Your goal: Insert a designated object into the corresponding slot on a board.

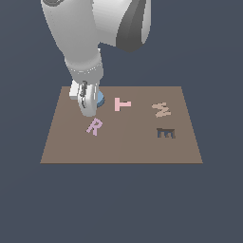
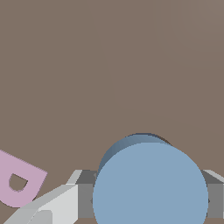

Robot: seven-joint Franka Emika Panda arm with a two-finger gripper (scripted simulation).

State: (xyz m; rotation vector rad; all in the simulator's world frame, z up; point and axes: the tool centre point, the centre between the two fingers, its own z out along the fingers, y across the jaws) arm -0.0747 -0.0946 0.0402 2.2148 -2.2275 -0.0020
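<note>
Gripper (image 1: 88,110) is down low over the board (image 1: 121,147), near its far corner on the exterior view's left, fingers pinching the light-blue disc (image 2: 150,183) from both sides; in wrist view a grey finger (image 2: 83,194) sits against each flank of the disc, w/ the disc filling the gap between them. In exterior view only a sliver of the disc (image 1: 100,98) shows, poking out behind the gripper body. Can't tell from either view whether disc is touching the board or held just above it. A thin dark arc shows at the disc's far edge in wrist view; can't tell if that's the circular slot or just shadow, so slot itself not made out. Just beside the gripper, toward the viewer, lies the pink R (image 1: 94,126), tilted; its corner also shows in wrist view (image 2: 17,181). Pink T (image 1: 121,104) lies on its side near the gripper, toward exterior view's right. Further right, well apart: a tan W-like piece (image 1: 162,110) and, nearer the viewer, the dark E-shaped cutout (image 1: 165,133). Arm's white body (image 1: 95,28) fills the upper part of exterior view.
</note>
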